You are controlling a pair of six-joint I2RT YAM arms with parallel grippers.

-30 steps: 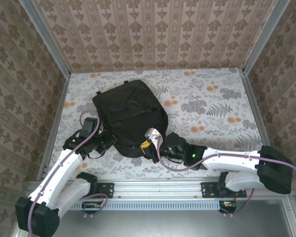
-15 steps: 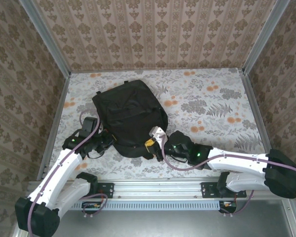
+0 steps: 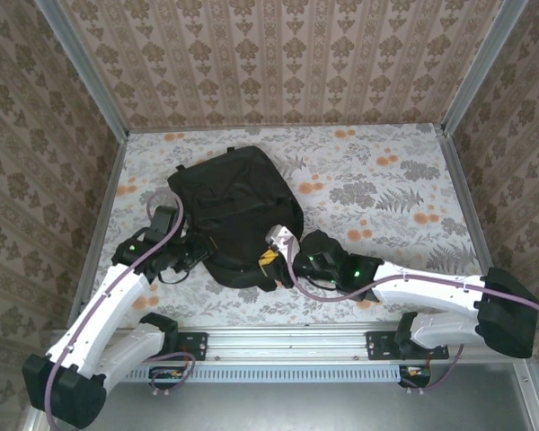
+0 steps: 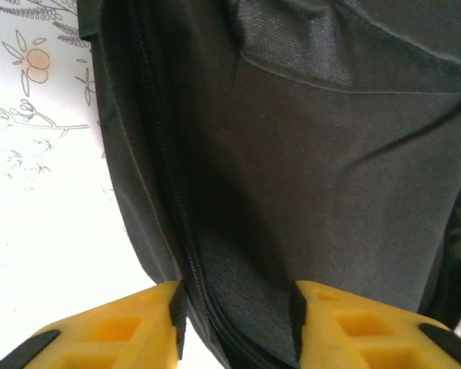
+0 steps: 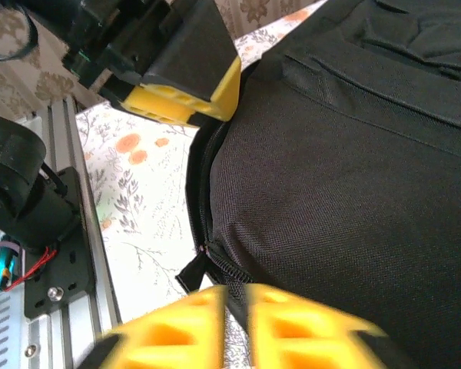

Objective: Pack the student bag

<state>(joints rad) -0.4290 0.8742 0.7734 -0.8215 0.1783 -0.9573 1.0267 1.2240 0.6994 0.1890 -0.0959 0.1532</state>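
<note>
Black fabric bag (image 3: 238, 211), centre frame: judged soft, limp; take by zipped seam (image 4: 169, 192). Left pincer (image 4: 237, 301) apart astride seam; right pincer (image 5: 237, 300) nearly together, grip cannot be told.

Counts: one bag (image 3: 238, 211) on one table (image 3: 386, 189). Two arms: left arm (image 3: 108, 310), right arm (image 3: 422, 289). Two grippers: left gripper (image 3: 200, 251), right gripper (image 3: 271, 260). Two yellow fingers per gripper, four in total: the left pair (image 4: 115, 327) shows in the left wrist view, the right pair (image 5: 177, 330) in the right wrist view. Two purple cables (image 3: 305, 292), one per arm. Two black brackets (image 3: 175, 344) on one rail (image 3: 287, 339). One zip tab (image 5: 192, 273) shows at the bag's edge. Three patterned walls (image 3: 278, 54). Two corner posts (image 3: 81, 67).
</note>
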